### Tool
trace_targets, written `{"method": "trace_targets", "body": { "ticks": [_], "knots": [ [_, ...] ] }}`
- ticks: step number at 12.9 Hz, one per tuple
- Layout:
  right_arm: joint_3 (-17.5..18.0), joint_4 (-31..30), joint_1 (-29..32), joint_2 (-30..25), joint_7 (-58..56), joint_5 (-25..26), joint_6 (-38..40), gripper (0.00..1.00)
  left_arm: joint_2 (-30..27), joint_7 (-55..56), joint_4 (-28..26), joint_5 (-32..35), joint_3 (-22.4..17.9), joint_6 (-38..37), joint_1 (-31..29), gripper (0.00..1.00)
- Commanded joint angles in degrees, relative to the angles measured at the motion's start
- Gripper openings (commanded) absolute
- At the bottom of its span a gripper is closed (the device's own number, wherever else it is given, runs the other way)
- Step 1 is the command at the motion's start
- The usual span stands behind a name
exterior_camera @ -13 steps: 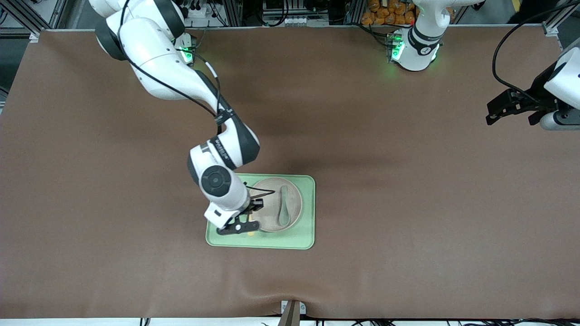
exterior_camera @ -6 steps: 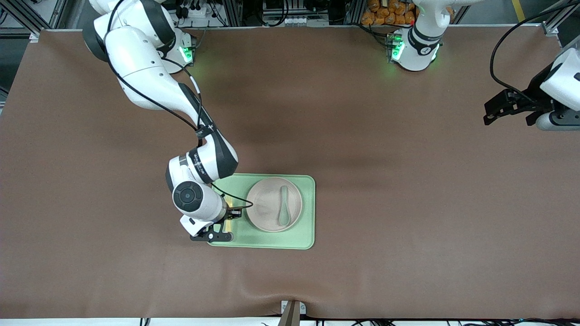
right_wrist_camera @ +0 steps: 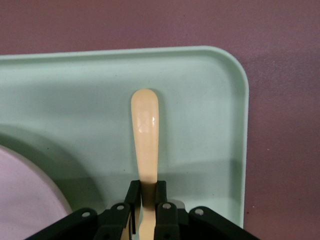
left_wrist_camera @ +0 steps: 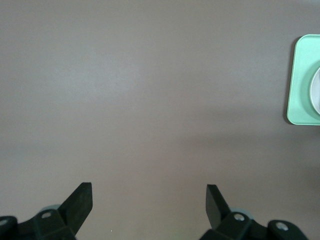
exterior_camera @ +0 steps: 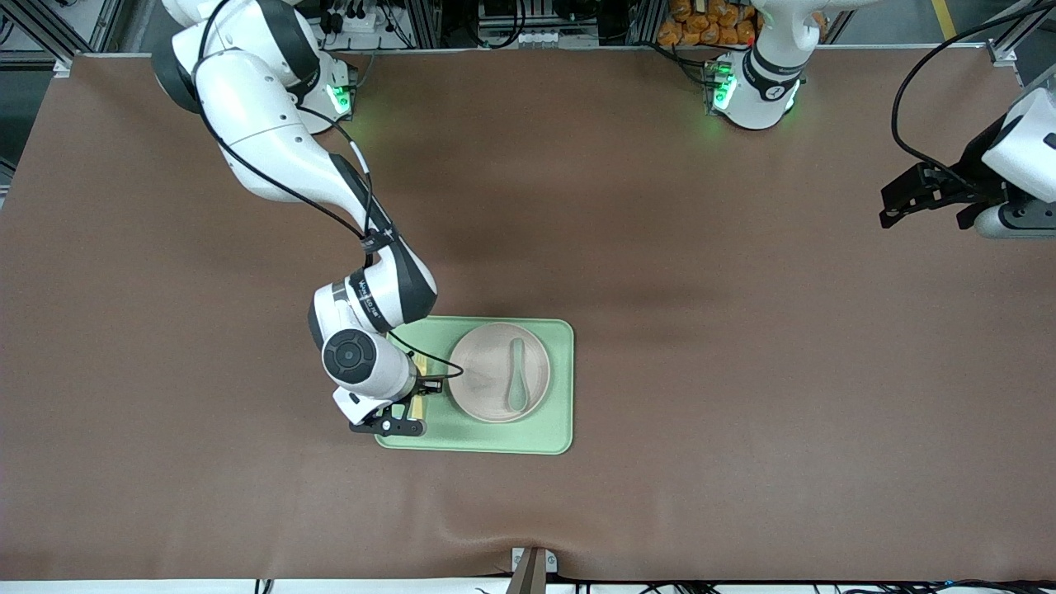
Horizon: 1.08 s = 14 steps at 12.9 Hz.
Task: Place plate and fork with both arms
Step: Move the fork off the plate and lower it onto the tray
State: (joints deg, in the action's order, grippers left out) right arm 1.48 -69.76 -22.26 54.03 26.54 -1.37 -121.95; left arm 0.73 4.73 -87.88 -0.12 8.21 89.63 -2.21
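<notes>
The speckled beige plate [exterior_camera: 487, 388] lies on the pale green tray [exterior_camera: 553, 433]. My right gripper [exterior_camera: 417, 389] is low over the tray's strip beside the plate, toward the right arm's end. In the right wrist view it [right_wrist_camera: 146, 186] is shut on the pale yellow fork [right_wrist_camera: 145, 130], whose handle points out over the tray floor [right_wrist_camera: 200, 100]; the plate's rim [right_wrist_camera: 25, 190] shows beside it. The fork's tines are hidden. My left gripper [exterior_camera: 899, 206] waits open and empty above the left arm's end of the table; its wrist view [left_wrist_camera: 147, 194] shows bare mat.
A grey-green spoon [exterior_camera: 517, 375] lies in the plate. The tray's corner [left_wrist_camera: 300, 85] shows at the edge of the left wrist view. Brown mat [exterior_camera: 742, 371] covers the table around the tray.
My right gripper has moved with the fork from the plate's edge toward the right arm's end of the tray, then held nearly still. The left arm has barely shifted.
</notes>
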Motion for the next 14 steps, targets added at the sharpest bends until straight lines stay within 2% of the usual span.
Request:
{"method": "trace_targets", "body": {
  "ticks": [1, 4, 6, 9, 12, 14],
  "knots": [
    [0.28, -1.61, 0.19, -1.20, 1.32, -0.04, -0.05, 0.47, 0.50, -0.78, 0.69, -0.76, 0.40, -0.60, -0.42, 1.00],
    [0.37, -1.43, 0.28, -1.64, 1.32, -0.21, 0.57, 0.53, 0.50, -0.78, 0.43, -0.76, 0.40, -0.60, -0.42, 1.00],
    [0.37, -0.99, 0.55, -2.08, 1.06, -0.21, 0.57, 0.60, 0.50, -0.78, 0.43, -0.76, 0.40, -0.60, -0.42, 1.00],
    [0.37, -0.99, 2.12, -3.48, 0.44, -0.12, 0.74, 1.00, 0.50, -0.78, 0.25, -0.85, 0.40, -0.69, -0.34, 1.00],
    [1.15, -0.81, 6.68, -7.08, -0.78, -0.56, 5.04, 1.00, 0.50, -0.87, 0.34, -0.85, 0.49, -0.69, -0.42, 1.00],
    [0.72, -0.81, 9.49, -12.43, -5.60, -0.83, 9.94, 1.00, 0.50, -0.78, 0.25, -0.85, 0.49, -0.69, -0.42, 1.00]
  ]
}}
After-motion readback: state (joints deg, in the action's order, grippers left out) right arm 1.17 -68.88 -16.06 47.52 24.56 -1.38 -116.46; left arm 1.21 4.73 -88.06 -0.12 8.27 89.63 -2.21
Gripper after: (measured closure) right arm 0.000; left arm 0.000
